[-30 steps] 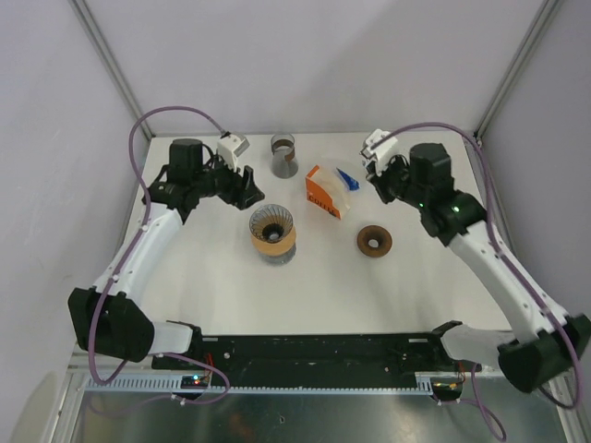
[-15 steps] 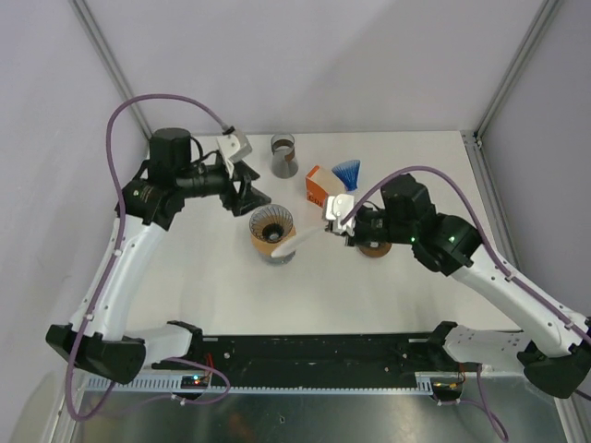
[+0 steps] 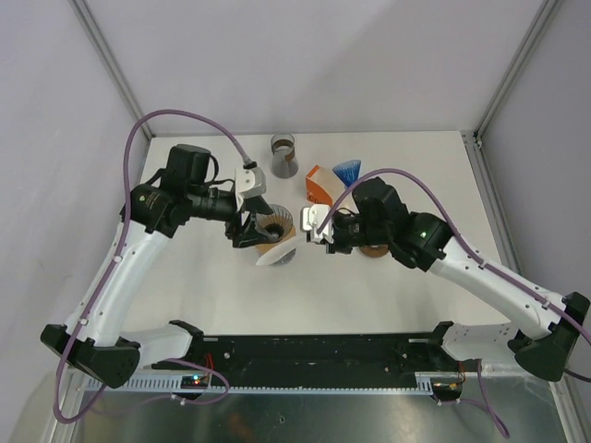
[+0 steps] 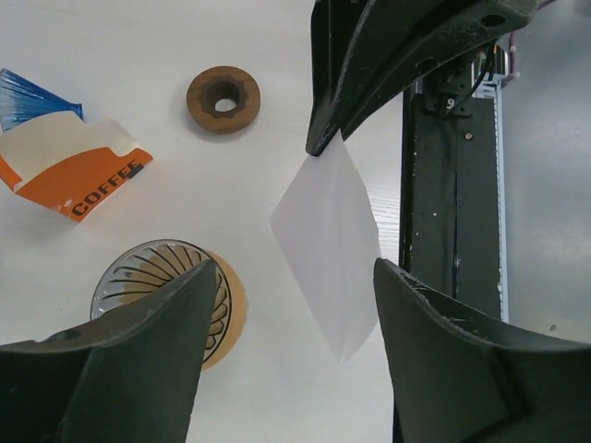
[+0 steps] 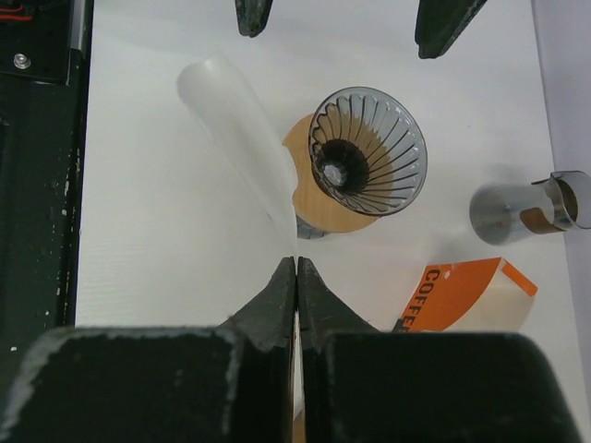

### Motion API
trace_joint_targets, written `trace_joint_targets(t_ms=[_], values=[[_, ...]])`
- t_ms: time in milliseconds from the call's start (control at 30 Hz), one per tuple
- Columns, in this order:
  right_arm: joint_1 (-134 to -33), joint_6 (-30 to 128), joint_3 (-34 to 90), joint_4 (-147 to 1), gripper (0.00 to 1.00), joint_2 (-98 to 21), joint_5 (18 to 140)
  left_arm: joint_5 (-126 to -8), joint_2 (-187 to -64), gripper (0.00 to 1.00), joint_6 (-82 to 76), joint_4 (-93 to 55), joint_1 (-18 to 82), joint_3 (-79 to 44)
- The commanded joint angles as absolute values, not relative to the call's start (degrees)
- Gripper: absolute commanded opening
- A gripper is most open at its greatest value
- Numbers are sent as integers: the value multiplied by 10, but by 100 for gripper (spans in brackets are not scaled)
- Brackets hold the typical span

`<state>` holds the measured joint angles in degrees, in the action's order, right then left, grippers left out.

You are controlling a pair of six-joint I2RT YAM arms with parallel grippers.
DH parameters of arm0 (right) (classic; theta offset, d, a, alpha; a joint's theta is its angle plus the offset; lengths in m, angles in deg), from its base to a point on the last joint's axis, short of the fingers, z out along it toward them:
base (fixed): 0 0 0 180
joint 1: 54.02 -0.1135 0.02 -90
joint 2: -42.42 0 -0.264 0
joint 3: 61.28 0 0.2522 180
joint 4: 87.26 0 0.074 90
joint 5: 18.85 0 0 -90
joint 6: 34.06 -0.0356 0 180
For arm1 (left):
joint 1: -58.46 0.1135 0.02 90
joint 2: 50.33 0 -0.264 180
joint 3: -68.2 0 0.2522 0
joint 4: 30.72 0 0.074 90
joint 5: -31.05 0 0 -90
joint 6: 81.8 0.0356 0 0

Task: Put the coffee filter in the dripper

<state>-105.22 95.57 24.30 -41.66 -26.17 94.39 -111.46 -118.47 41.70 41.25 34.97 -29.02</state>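
At the dripper's (image 3: pixel 271 226) five o'clock edge, the coffee filter (image 3: pixel 277 256) now hangs from the right pincer (image 5: pixel 295 263), clamped tight on one corner, brought from the coffee box (image 3: pixel 319 187). The left pincer (image 4: pixel 295 272) has swung in, wide open and empty, probably to help seat it.

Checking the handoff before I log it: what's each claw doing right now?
Left claw: open, holding nothing.
Right claw: closed, pinching a corner of the paper filter.
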Motion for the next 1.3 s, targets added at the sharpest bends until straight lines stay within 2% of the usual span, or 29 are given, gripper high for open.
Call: trace_joint_targets(t_ms=[0,367,500,633,700,900,933,1067,1100,1200,1233,1267], values=[[-1059,963,270,-439,0,-264,944,-1112,-1179,71,465,427,338,-286],[-1060,954,281,-436,0,-282,932,-1098,-1189,67,495,422,317,-244],[-1060,954,284,-436,0,-284,936,-1060,-1192,56,473,396,315,-238],[-1061,955,285,-437,0,-283,939,-1039,-1195,39,465,380,314,-234],[-1061,955,285,-436,0,-282,940,-1030,-1195,34,461,373,314,-234],[-1061,953,285,-444,0,-283,949,-1018,-1201,39,449,358,308,-211],[-1061,954,286,-445,0,-284,950,-1016,-1201,37,448,355,307,-210],[-1059,960,286,-444,0,-289,943,-996,-1200,7,432,347,307,-217],[-1059,960,286,-443,3,-291,935,-983,-1201,4,422,344,307,-220],[-1059,964,286,-441,41,-289,901,-938,-1200,1,399,333,307,-227],[-1059,965,286,-444,51,-284,889,-929,-1200,0,392,330,307,-229],[-1060,967,286,-452,56,-279,878,-920,-1199,0,386,326,307,-229]])
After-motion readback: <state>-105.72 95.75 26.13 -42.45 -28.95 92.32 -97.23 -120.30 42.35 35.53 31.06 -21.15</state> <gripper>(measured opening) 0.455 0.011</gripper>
